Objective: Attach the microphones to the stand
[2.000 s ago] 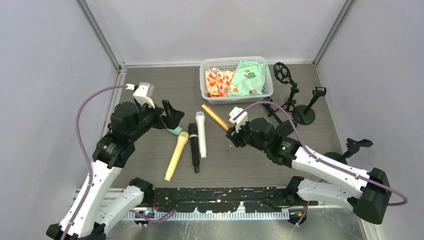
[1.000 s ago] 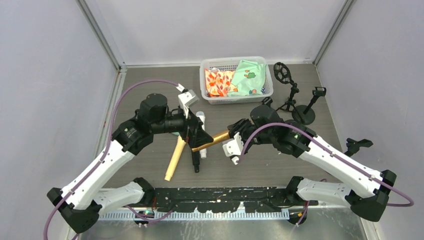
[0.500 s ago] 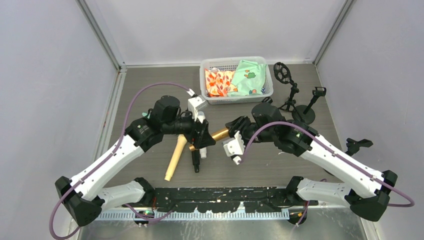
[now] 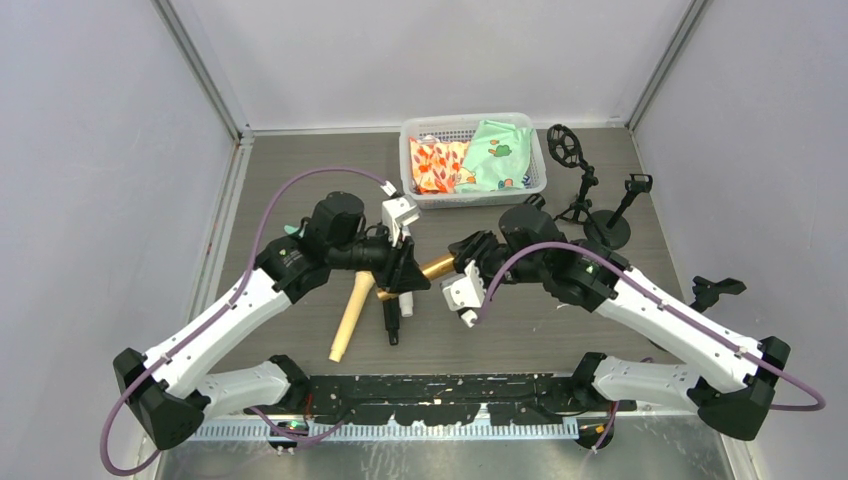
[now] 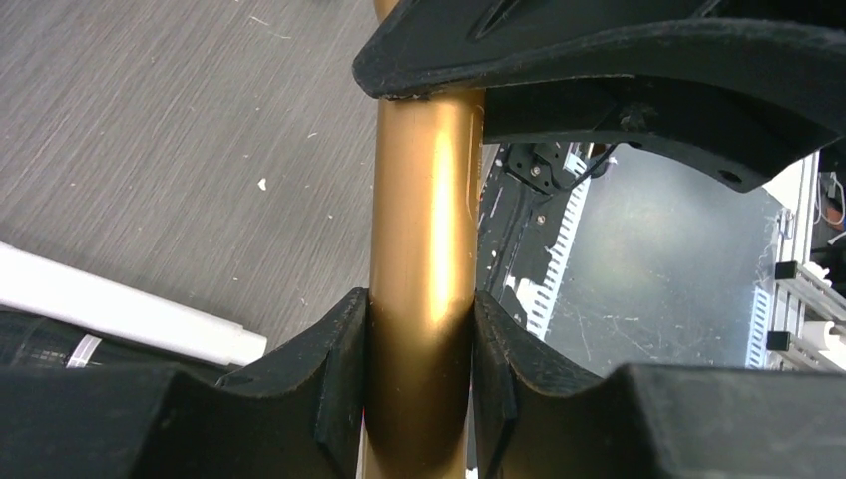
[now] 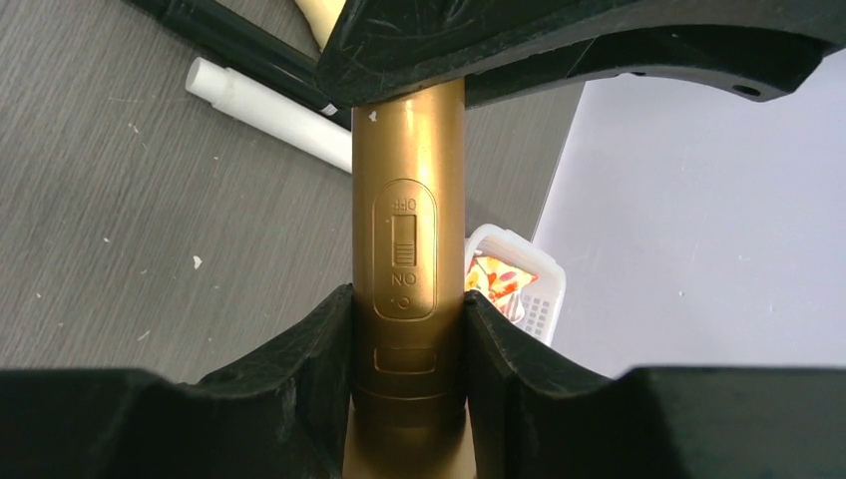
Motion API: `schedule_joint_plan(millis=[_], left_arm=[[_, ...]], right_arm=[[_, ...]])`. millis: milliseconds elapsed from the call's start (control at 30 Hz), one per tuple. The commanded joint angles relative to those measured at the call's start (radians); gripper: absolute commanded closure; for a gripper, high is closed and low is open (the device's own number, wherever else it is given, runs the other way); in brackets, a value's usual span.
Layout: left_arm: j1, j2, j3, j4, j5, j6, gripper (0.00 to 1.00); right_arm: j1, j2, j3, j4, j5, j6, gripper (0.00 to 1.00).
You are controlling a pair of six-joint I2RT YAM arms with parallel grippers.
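Left fingers (image 5: 334,374) and right fingers (image 6: 319,374) both clamp the glossy, slim brown-gold microphone (image 4: 437,267).

Shiny brown-gold microphone (image 5: 423,200) clamped by the left hand (image 5: 419,324), grey table (image 5: 180,130) beneath, white microphone (image 5: 130,321) lower left

Middle: left claw (image 4: 398,283) and right claw (image 4: 458,264), joined by the gold microphone (image 4: 435,268), bar the way above the black microphone (image 4: 391,322).
Back: basket (image 4: 470,198), stands (image 4: 607,228).
Left: counter (image 4: 280,180) open.
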Motion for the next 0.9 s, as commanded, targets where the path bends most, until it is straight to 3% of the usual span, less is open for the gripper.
schedule_joint_plan(millis=[0, 33, 100, 167, 300, 400, 500, 667, 867], left_arm=[[-0.001, -0.009, -0.015, 0.028, -0.007, -0.016, 0.99], [-0.001, -0.011, -0.017, 0.031, -0.023, -0.016, 1.0], [-0.001, -0.019, -0.02, 0.031, -0.061, -0.016, 1.0], [-0.001, -0.03, -0.021, 0.036, -0.1, -0.016, 1.0], [-0.001, -0.073, -0.051, 0.091, -0.195, -0.033, 1.0], [-0.001, -0.101, -0.074, 0.136, -0.255, -0.046, 1.0], [-0.001, -0.12, -0.085, 0.17, -0.299, -0.063, 1.0], [-0.001, -0.132, -0.099, 0.214, -0.335, -0.095, 1.0], [-0.001, -0.144, -0.12, 0.275, -0.346, -0.124, 1.0]], right_arm=[[0.004, -0.037, -0.023, 0.198, 0.004, 0.048, 0.54], [0.005, -0.045, -0.037, 0.22, 0.007, 0.072, 0.5], [0.004, -0.068, -0.068, 0.291, 0.023, 0.153, 0.32], [0.003, -0.097, -0.105, 0.374, 0.044, 0.266, 0.24], [0.005, -0.151, -0.186, 0.561, 0.123, 0.615, 0.21], [0.004, -0.186, -0.275, 0.743, 0.253, 0.864, 0.21], [0.004, -0.216, -0.328, 0.819, 0.389, 1.102, 0.21], [0.004, -0.261, -0.363, 0.856, 0.661, 1.522, 0.21], [0.003, -0.22, -0.254, 0.533, 0.931, 2.193, 0.21]])
